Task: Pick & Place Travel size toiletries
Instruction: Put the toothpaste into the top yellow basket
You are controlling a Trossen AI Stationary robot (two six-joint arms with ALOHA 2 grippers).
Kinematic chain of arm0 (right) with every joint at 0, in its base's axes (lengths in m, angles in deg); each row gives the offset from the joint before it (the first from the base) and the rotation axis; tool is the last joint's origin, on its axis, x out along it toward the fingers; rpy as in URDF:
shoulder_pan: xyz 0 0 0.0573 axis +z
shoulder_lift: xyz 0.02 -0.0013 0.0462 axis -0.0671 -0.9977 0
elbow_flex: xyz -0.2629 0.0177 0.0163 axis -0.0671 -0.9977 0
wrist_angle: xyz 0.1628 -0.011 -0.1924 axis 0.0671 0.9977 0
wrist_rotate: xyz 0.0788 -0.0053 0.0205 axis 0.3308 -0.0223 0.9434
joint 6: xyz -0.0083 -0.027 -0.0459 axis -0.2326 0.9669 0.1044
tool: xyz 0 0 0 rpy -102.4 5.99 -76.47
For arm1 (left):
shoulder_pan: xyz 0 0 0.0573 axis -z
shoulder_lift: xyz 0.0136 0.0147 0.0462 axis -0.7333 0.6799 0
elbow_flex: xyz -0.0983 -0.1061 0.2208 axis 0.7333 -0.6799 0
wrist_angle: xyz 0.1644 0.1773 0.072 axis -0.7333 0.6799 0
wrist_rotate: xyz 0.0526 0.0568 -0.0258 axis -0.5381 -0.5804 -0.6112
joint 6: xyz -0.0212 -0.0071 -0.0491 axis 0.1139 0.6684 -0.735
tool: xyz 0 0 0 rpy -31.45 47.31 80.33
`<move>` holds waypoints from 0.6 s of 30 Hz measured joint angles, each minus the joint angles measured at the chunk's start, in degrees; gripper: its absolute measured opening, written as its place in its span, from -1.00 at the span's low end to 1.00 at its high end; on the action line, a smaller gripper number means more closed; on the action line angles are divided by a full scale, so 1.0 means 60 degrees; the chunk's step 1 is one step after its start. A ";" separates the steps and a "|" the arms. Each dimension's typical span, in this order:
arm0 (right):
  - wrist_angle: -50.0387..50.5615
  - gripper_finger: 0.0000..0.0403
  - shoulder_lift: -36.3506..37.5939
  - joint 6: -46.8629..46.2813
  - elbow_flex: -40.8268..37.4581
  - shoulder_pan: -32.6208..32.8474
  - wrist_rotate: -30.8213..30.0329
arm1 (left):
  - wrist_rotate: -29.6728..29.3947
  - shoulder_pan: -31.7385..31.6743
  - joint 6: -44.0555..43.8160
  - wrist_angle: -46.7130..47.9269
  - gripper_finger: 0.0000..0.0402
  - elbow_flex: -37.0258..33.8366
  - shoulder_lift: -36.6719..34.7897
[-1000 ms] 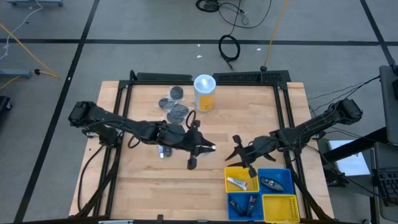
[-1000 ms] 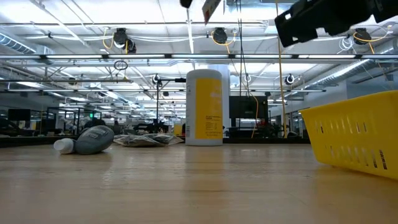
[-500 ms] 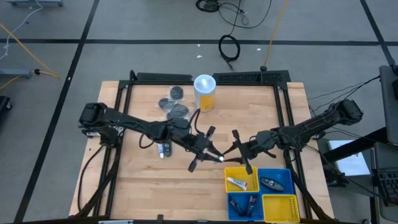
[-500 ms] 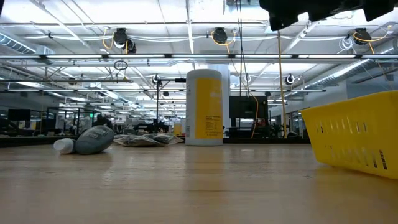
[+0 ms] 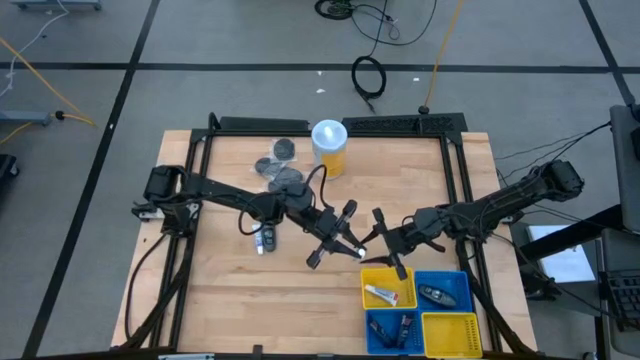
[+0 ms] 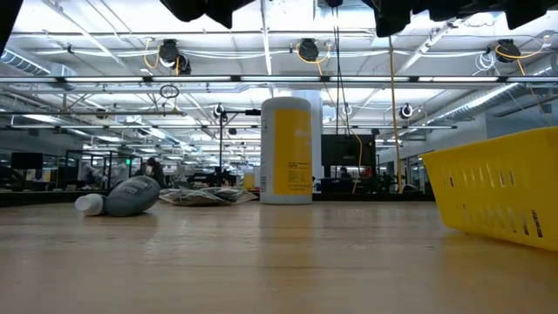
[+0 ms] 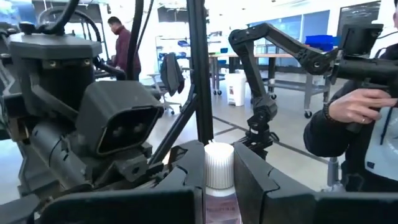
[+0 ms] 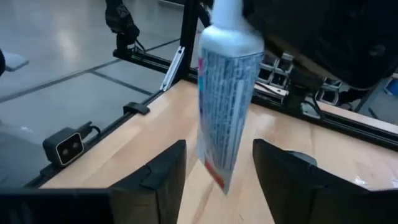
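Centrally, left tool (image 5: 352,246) grasping tube (image 7: 218,171); right tool (image 5: 381,237) released; yellow bin (image 5: 400,276) holds tube

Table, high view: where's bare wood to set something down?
Free: the near-left table corner, and the far-right strip between canister and frame. Crowded: centre, where left gripper passes a white tube to right gripper; grey packets far-left; bins near-right.
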 joint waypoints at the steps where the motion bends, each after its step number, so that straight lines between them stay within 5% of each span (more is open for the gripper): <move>1: -0.0006 -0.10 0.0000 0.0002 0.0000 0.0000 -0.0028 | 0.0000 0.0003 0.0046 0.0016 -0.82 0.0000 0.0000; 18: -0.0080 -0.33 0.0000 0.0331 0.0000 0.0003 -0.0036 | -0.0075 -0.0074 0.0580 -0.0274 -0.82 0.0000 -0.0007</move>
